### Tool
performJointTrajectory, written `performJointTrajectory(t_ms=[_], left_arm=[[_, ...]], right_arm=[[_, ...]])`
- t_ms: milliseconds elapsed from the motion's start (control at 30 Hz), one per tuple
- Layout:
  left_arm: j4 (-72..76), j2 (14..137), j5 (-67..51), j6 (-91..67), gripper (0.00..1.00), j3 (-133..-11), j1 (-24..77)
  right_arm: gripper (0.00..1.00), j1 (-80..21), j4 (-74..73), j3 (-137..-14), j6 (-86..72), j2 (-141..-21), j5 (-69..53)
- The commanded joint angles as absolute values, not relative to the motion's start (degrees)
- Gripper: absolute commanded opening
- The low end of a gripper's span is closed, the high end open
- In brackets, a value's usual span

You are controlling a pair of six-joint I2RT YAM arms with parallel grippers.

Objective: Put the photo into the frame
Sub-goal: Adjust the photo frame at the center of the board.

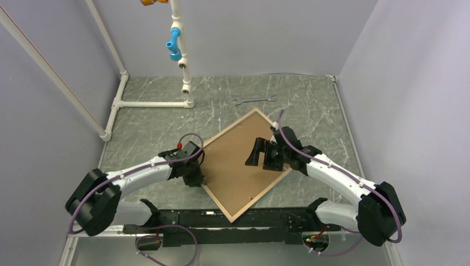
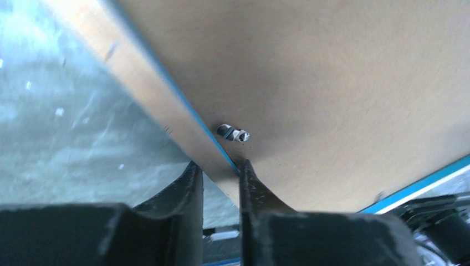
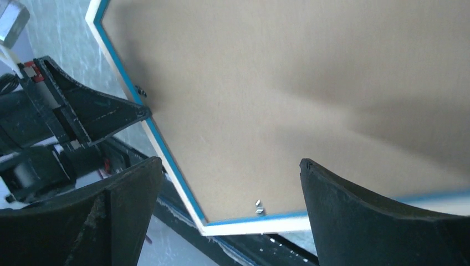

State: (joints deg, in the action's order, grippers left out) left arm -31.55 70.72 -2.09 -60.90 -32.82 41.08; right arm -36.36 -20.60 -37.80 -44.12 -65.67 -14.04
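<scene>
The frame [image 1: 233, 218] lies back up on the desk [image 1: 144, 127], one corner close to the arm bases. A brown board [image 1: 233, 166] sits inside it. The left gripper [image 2: 219, 166] pinches the frame's left edge, beside a little metal tab [image 2: 233, 133]. The right gripper [image 3: 230, 163] hangs wide open over the board, holding nothing. I cannot see the photo. It may be under the board, and then I think only the tabs are left to do.
</scene>
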Motion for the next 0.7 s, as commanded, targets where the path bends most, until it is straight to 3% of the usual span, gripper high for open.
performJointTrajectory(t_ms=[0,67,300,400,567,667], left_arm=[[-29.39,78.06,-0.30,-47.83,0.09,-36.45,39.04],[-29.63,81.52,-0.70,-44.01,0.00,-39.04,36.97],[-31.42,92.53,-0.22,-34.33,0.03,-50.62,29.84],[-33.33,93.98,-0.18,-32.54,0.15,-54.34,29.40],[-33.27,87.91,-1.14,-33.16,0.55,-52.87,29.35],[-31.95,82.86,-3.31,-34.76,0.64,-49.41,29.25]], right_arm=[[0.97,-27.82,-21.97,-38.95,-38.98,-63.53,-20.05],[0.97,-23.77,-23.10,-38.49,-36.84,-62.88,-21.98],[0.98,-14.77,-31.43,-40.72,-28.97,-62.54,-14.23],[0.99,-12.08,-33.38,-41.92,-27.80,-62.95,-9.05],[1.00,-7.20,-35.30,-43.33,-27.42,-64.05,-4.14],[1.00,-2.49,-35.53,-43.27,-27.48,-64.38,-3.03]])
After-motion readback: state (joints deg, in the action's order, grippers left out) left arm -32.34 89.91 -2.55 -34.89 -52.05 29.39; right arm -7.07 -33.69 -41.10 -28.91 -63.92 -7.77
